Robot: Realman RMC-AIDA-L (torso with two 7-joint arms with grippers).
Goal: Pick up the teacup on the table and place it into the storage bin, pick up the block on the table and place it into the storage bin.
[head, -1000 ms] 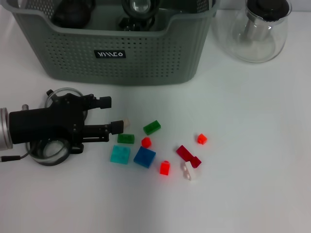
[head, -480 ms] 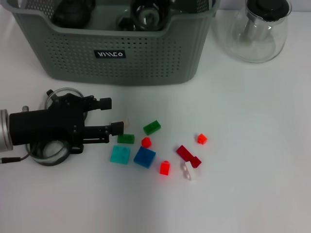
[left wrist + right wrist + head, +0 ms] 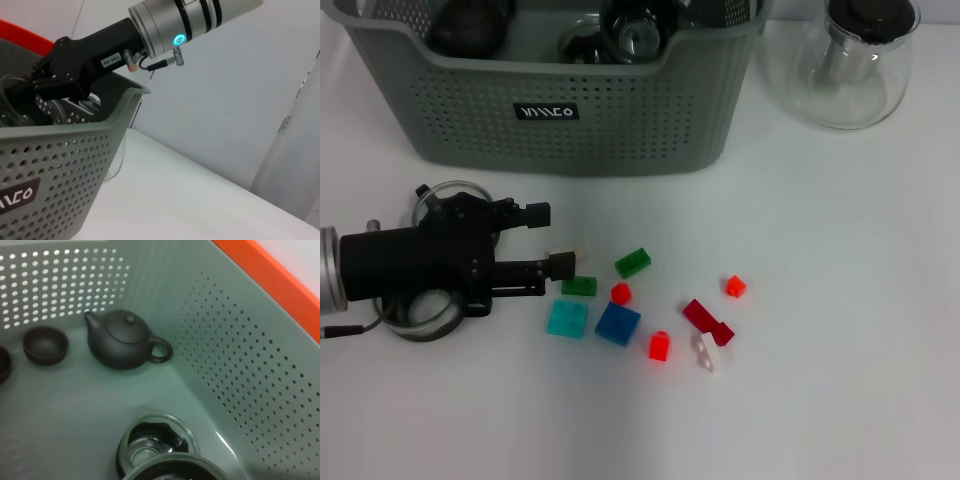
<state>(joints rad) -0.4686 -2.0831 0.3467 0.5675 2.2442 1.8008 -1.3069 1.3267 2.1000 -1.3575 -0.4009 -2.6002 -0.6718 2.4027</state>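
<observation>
in the head view the black left gripper [image 3: 560, 238] has stayed still beside the small pale block [image 3: 579, 250], jaws parted, holding nothing. the right gripper [image 3: 638, 22] has shifted rightwards within the grey-green perforated plastic storage bin [image 3: 570, 125].

in the right wrist view a clear glass teacup [image 3: 157, 452] sits low inside the bin; its grip is indiscernible.

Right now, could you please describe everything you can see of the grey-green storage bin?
The storage bin is a large grey-green plastic basket standing upright at the back of the white table. Its walls are perforated with rows of small holes, its front rim dips into a scooped handle cut-out, and a small black label with white lettering sits on the front. Inside rest a dark teapot, a small dark cup and a glass vessel. The right end effector reaches in from above.
</observation>
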